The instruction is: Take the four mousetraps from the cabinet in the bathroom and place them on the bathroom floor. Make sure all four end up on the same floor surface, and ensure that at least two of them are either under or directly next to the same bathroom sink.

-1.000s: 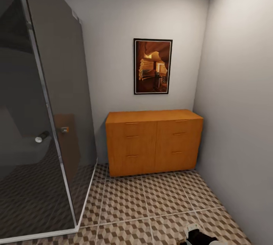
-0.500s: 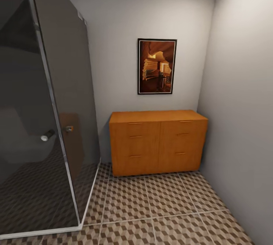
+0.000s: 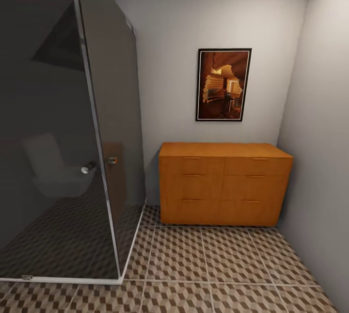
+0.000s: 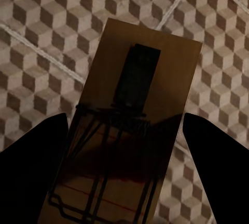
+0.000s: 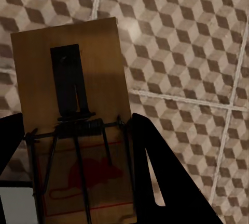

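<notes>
In the left wrist view, the left gripper point(image 4: 124, 146) grips a mousetrap point(image 4: 136, 130) between its two dark fingers point(image 4: 31, 161), one at each long edge of the tan board. The trap's dark wire and flat black plate face the camera, with thin red lines near the end closest to the wrist. It hangs clear above the bathroom floor point(image 4: 46, 31), whose cube-printed tiles and pale grout lines spread behind it.

In the right wrist view, the right gripper point(image 5: 78, 151) likewise clamps a second mousetrap point(image 5: 72, 104), its fingers point(image 5: 161, 182) pressed to both sides of the board. A red mouse figure shows under the wire, and the black plate lies toward the board's far end. This trap is also held off the tiles point(image 5: 181, 37).

In the head view, the patterned floor point(image 3: 203, 264) runs forward to the cabinet point(image 3: 224, 184), a low orange-brown sideboard standing against the back wall in the right-hand corner. Its fronts are all shut, slim handles in two columns; what it holds cannot be seen. Left of it stands a dark glass shower enclosure point(image 3: 58, 133) with a metal frame and a small knob point(image 3: 88, 167). Above the cabinet a framed picture point(image 3: 223, 85) hangs on the grey wall.
</notes>
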